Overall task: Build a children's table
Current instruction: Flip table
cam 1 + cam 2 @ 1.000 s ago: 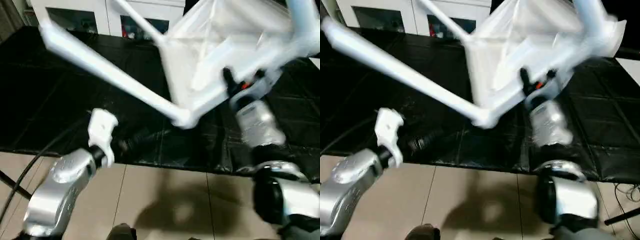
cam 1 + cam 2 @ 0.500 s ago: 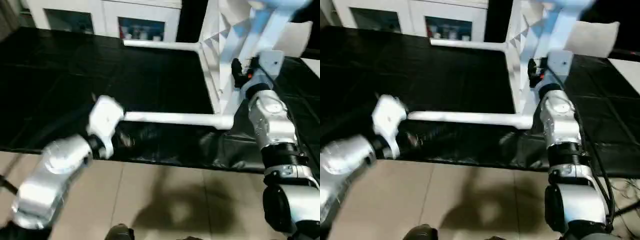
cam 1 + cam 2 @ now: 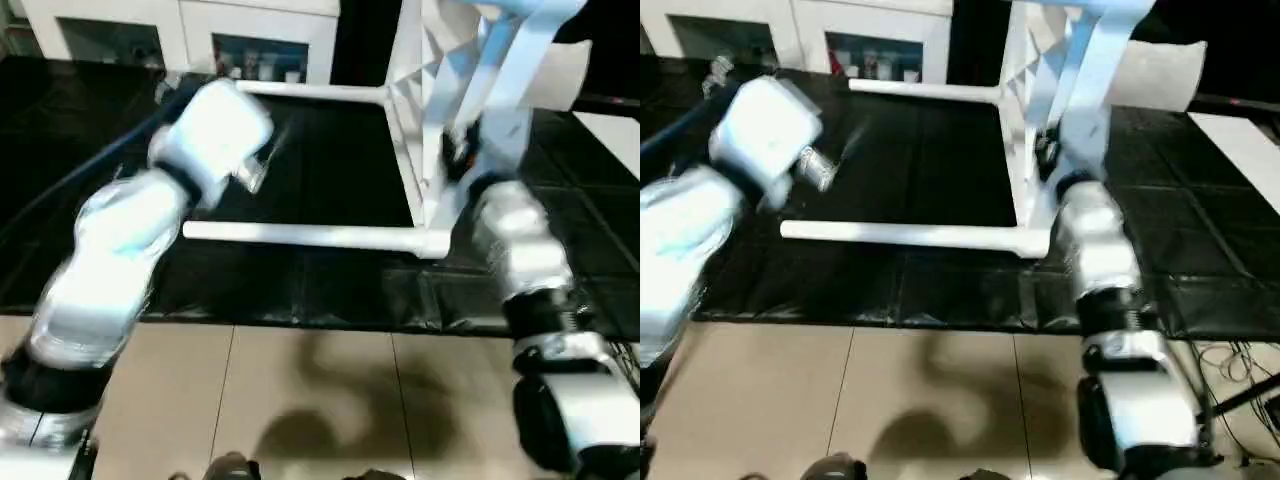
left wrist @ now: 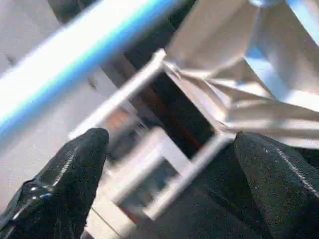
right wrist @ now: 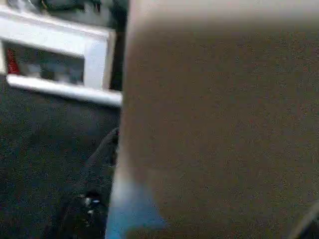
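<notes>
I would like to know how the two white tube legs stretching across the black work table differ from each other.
The near white tube leg lies closer to the robot, by the table edge; the far white tube leg lies toward the cabinets. The near one appears longer in view. Both run level from the upended white ribbed tabletop.

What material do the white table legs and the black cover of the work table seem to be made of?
Table legs: probably plastic, going by the smooth, plain white, seamless tube; painted metal is possible.
Black cover: probably vinyl or plastic sheet, going by the glossy surface with creases and fold lines.

Left arm [image 3: 110, 250] raised, forearm angled up; left gripper [image 4: 169, 164] fingers spread wide. Right arm [image 3: 520, 260] extended forward, wrist upright.
</notes>
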{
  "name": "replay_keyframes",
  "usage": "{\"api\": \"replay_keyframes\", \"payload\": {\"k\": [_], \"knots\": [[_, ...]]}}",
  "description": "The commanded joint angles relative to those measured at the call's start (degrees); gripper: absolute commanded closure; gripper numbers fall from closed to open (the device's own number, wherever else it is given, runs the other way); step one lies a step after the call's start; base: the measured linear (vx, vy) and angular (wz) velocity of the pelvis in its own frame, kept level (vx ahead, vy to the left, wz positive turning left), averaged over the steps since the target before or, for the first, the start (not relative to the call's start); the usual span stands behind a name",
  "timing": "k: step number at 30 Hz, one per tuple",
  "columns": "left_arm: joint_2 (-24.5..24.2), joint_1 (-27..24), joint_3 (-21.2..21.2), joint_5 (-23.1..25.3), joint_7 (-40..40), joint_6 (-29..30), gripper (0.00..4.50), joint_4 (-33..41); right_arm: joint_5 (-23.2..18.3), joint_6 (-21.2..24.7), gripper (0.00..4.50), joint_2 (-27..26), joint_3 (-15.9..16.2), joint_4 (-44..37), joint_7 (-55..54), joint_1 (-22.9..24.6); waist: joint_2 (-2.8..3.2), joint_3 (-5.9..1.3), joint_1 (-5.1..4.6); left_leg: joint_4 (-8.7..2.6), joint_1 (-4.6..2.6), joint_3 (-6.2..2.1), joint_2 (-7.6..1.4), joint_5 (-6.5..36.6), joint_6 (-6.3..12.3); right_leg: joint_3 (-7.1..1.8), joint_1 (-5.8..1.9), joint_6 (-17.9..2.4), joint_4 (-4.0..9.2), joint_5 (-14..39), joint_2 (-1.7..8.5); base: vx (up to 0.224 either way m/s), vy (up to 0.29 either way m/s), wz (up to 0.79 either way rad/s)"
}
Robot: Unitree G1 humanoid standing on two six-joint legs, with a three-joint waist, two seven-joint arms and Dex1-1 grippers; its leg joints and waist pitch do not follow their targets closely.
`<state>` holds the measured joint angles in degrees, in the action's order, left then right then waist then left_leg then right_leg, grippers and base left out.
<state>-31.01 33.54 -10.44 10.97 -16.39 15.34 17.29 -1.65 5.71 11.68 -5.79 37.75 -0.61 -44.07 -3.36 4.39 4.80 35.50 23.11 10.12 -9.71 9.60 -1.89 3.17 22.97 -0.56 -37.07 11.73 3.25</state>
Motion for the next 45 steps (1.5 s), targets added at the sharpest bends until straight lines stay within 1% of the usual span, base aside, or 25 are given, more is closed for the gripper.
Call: {"api": "replay_keyframes", "payload": {"k": [1, 5, 6, 8, 9, 10, 11, 13, 16, 19, 20, 21, 22, 24, 25, 26, 30, 32, 34, 38, 40, 42, 43, 44, 45], "knots": [[-0.5, 0.5, -1.6, 3.6, 2.5, -2.8, 0.00, -1.9, -0.2, 1.4, 1.53, 0.3, -0.9, 1.3, -1.4, 0.7, 0.51, -4.58, -0.22, -4.19, -1.73, -1.08, -3.06, 10.5, -4.35, -3.02, -2.41, -7.7, 3.99, 6.7, 4.67, 0.000, 0.000, 0.00], [-0.2, 2.3, -2.1, 7.6, 6.3, -7.7, 0.00, -5.0, -0.7, 1.0, 1.53, 0.0, -1.4, 4.2, -1.9, 0.8, 0.67, -4.74, -0.01, -4.10, -1.80, -1.03, -3.09, 9.8, -4.25, -2.93, -2.26, -8.3, 3.85, 5.2, 4.57, 0.000, 0.000, 0.00], [0.0, 3.0, -2.3, 8.6, 7.1, -9.1, 0.00, -6.4, -0.4, 0.4, 1.68, -0.1, -1.4, 5.4, -1.9, 0.7, 0.71, -4.75, 0.13, -4.13, -1.84, -1.06, -3.14, 9.9, -4.31, -2.89, -2.28, -8.8, 3.76, 4.7, 4.63, 0.000, 0.000, 0.00], [0.2, 4.4, -2.6, 10.4, 9.1, -11.3, 0.00, -8.8, 0.2, -0.6, 1.68, -0.1, -1.4, 7.5, -1.9, 0.7, 0.79, -4.91, 0.25, -4.06, -1.90, -1.04, -3.11, 9.5, -4.27, -2.85, -2.28, -9.3, 3.61, 3.5, 4.63, 0.000, 0.000, 0.00], [0.2, 5.1, -2.6, 11.5, 10.3, -12.2, 0.00, -9.9, 0.2, -1.0, 1.90, -0.1, -1.3, 8.3, -1.6, 0.8, 0.74, -4.87, 0.25, -4.11, -1.73, -1.09, -3.11, 9.5, -4.23, -2.82, -2.38, -9.5, 3.61, 3.3, 4.64, 0.000, 0.000, 0.00], [0.1, 5.7, -2.5, 12.0, 10.9, -12.5, 0.00, -10.5, 0.2, -1.1, 1.90, -0.1, -1.3, 8.6, -1.3, 0.8, 0.67, -4.93, 0.29, -4.06, -1.78, -1.08, -3.11, 9.6, -4.20, -2.83, -2.39, -9.5, 3.59, 3.2, 4.70, 0.000, 0.000, 0.00], [0.2, 6.7, -2.4, 13.0, 12.1, -13.1, 0.00, -11.8, 0.3, -1.2, 2.01, -0.1, -1.1, 9.1, -1.1, 0.9, 0.70, -4.89, 0.32, -4.10, -1.75, -1.11, -3.12, 9.4, -4.12, -2.80, -2.44, -9.7, 3.58, 3.1, 4.75, 0.000, 0.000, 0.00], [0.1, 7.7, -2.4, 14.1, 13.1, -14.1, 0.00, -13.0, 0.3, -1.3, 2.17, -0.1, -0.9, 9.4, -1.1, 0.8, 0.41, -4.87, 0.33, -4.10, -1.72, -1.10, -3.16, 9.8, -4.08, -2.81, -2.50, -9.7, 3.56, 3.7, 4.85, 0.000, 0.000, 0.00], [-0.4, 11.6, -3.3, 17.5, 14.9, -16.5, 0.00, -17.5, 1.1, -1.9, 2.35, 0.3, 0.1, 9.6, -0.8, 0.4, 0.50, -4.88, 0.43, -4.06, -1.89, -1.07, -3.15, 10.4, -3.88, -2.85, -2.28, -9.3, 3.85, 5.4, 4.90, 0.000, 0.000, 0.00], [-0.1, 13.6, -3.4, 18.0, 15.3, -17.9, 0.00, -20.4, 1.6, -2.6, 2.47, 0.5, 0.6, 10.3, -0.8, -0.1, 0.61, -4.96, 0.52, -4.08, -1.86, -1.17, -3.21, 10.0, -4.14, -2.78, -2.28, -9.6, 3.69, 4.8, 5.01, 0.000, 0.000, 0.00], [0.0, 15.8, -3.7, 18.4, 15.4, -19.1, 0.00, -23.3, 2.0, -2.9, 2.49, 0.5, 1.0, 10.2, -0.7, -0.2, 0.63, -4.97, 0.59, -4.04, -1.87, -1.11, -3.12, 9.9, -4.07, -2.77, -2.23, -9.9, 3.72, 4.4, 5.02, 0.000, 0.000, 0.00], [0.0, 15.8, -3.7, 18.4, 15.4, -19.1, 0.00, -23.3, 2.0, -2.9, 2.49, 0.5, 1.0, 10.2, -0.7, -0.2, 0.60, -4.95, 0.53, -4.09, -1.76, -1.15, -3.11, 9.9, -4.06, -2.78, -2.33, -10.0, 3.69, 4.4, 5.01, 0.000, 0.000, 0.00], [-0.2, 17.5, -4.5, 19.9, 15.9, -18.9, 0.00, -25.9, 2.4, -3.1, 2.49, 0.5, 1.3, 9.8, -0.5, -0.2, 0.68, -4.98, 0.57, -4.10, -1.82, -1.17, -3.19, 10.0, -4.21, -2.75, -2.29, -10.1, 3.66, 4.3, 5.06, 0.000, 0.000, 0.00], [0.1, 19.7, -4.7, 20.1, 16.4, -19.2, 0.00, -29.5, 3.6, -3.4, 2.51, 0.9, 2.1, 9.5, -0.8, -0.2, 0.77, -5.00, 0.58, -4.05, -1.89, -1.17, -3.15, 10.0, -4.10, -2.77, -2.27, -10.2, 3.66, 4.0, 5.04, 0.000, 0.000, 0.00], [0.1, 19.9, -4.7, 20.1, 16.5, -19.3, 0.00, -29.8, 3.7, -3.5, 2.51, 1.0, 2.1, 9.5, -0.9, -0.2, 0.66, -5.01, 0.55, -4.05, -1.79, -1.15, -3.04, 9.8, -4.10, -2.77, -2.34, -10.3, 3.68, 3.9, 5.01, 0.000, 0.000, 0.00], [0.5, 21.9, -4.7, 20.4, 16.6, -20.1, 0.00, -33.4, 4.3, -3.6, 2.51, 1.3, 2.5, 9.2, -1.0, -0.2, 0.66, -5.05, 0.55, -4.07, -1.76, -1.22, -3.13, 9.5, -4.13, -2.74, -2.45, -10.5, 3.60, 3.4, 5.14, 0.000, 0.000, 0.00], [1.0, 26.2, -5.5, 21.4, 15.8, -21.7, 0.00, -41.2, 5.9, -4.0, 2.52, 2.6, 4.0, 8.6, -1.1, -0.2, 0.62, -5.10, 0.66, -4.02, -1.75, -1.21, -3.11, 8.5, -3.59, -2.78, -2.56, -10.9, 3.51, 2.0, 5.19, 0.000, 0.000, 0.00], [1.5, 28.1, -5.3, 20.4, 15.2, -22.9, 0.29, -44.2, 7.1, -4.0, 2.52, 3.6, 5.0, 8.1, -1.3, -0.3, 0.58, -5.09, 0.77, -4.01, -1.78, -1.15, -3.09, 8.3, -3.45, -2.75, -2.60, -11.3, 3.54, 1.6, 5.20, 0.000, 0.000, 0.00], [2.1, 29.3, -5.2, 19.4, 14.4, -24.0, 0.37, -46.2, 7.9, -3.7, 2.52, 4.7, 5.5, 7.5, -1.1, -0.5, 0.55, -5.10, 0.97, -3.96, -1.80, -1.10, -3.10, 8.3, -3.23, -2.77, -2.66, -11.6, 3.58, 1.6, 5.28, 0.000, 0.000, 0.00], [2.5, 30.4, -6.2, 20.1, 13.7, -24.7, 0.81, -49.5, 9.4, -2.2, 2.52, 6.7, 6.8, 6.0, 0.8, -1.6, 0.54, -5.17, 1.65, -3.76, -1.73, -0.94, -3.10, 6.4, -1.88, -2.82, -2.74, -11.8, 3.37, 0.1, 5.28, 0.000, 0.000, 0.00], [2.5, 30.8, -6.5, 20.4, 13.6, -25.5, 0.79, -50.9, 10.3, -2.0, 2.52, 7.4, 7.5, 5.6, 1.4, -1.8, 0.53, -5.23, 1.75, -3.69, -1.73, -0.93, -3.11, 5.6, -1.52, -2.80, -2.75, -11.9, 3.29, -0.6, 5.24, 0.000, 0.000, 0.00], [3.0, 31.1, -6.0, 19.2, 12.1, -25.7, 1.18, -52.5, 12.6, -0.9, 2.52, 10.2, 9.9, 4.9, 4.1, -3.0, 0.29, -5.08, 1.83, -3.70, -1.73, -0.81, -3.06, 5.9, -1.10, -2.72, -2.78, -12.1, 3.46, 0.5, 5.16, 0.000, 0.000, 0.00], [3.0, 31.3, -5.9, 19.1, 11.9, -25.9, 1.18, -53.1, 13.1, -0.8, 2.52, 10.9, 10.6, 4.8, 4.8, -3.3, 0.01, -5.04, 1.77, -3.67, -1.68, -0.71, -3.04, 6.0, -0.94, -2.75, -2.79, -12.0, 3.51, 1.0, 5.18, 0.000, 0.000, 0.00], [3.0, 31.5, -5.9, 19.1, 12.1, -26.0, 1.25, -53.5, 13.6, -0.9, 2.52, 11.4, 11.1, 4.6, 5.1, -3.5, 0.27, -5.02, 1.97, -3.65, -1.73, -0.68, -3.10, 6.3, -0.74, -2.77, -2.73, -11.9, 3.60, 2.3, 5.33, 0.000, 0.000, 0.00], [2.8, 31.9, -5.7, 19.3, 12.5, -26.2, 1.25, -54.6, 15.0, -1.1, 2.52, 13.0, 12.3, 3.8, 5.6, -4.0, 0.26, -4.95, 1.99, -3.66, -1.69, -0.70, -3.11, 6.3, -0.71, -2.73, -2.65, -11.6, 3.70, 3.3, 5.27, 0.000, 0.000, 0.00]]}}
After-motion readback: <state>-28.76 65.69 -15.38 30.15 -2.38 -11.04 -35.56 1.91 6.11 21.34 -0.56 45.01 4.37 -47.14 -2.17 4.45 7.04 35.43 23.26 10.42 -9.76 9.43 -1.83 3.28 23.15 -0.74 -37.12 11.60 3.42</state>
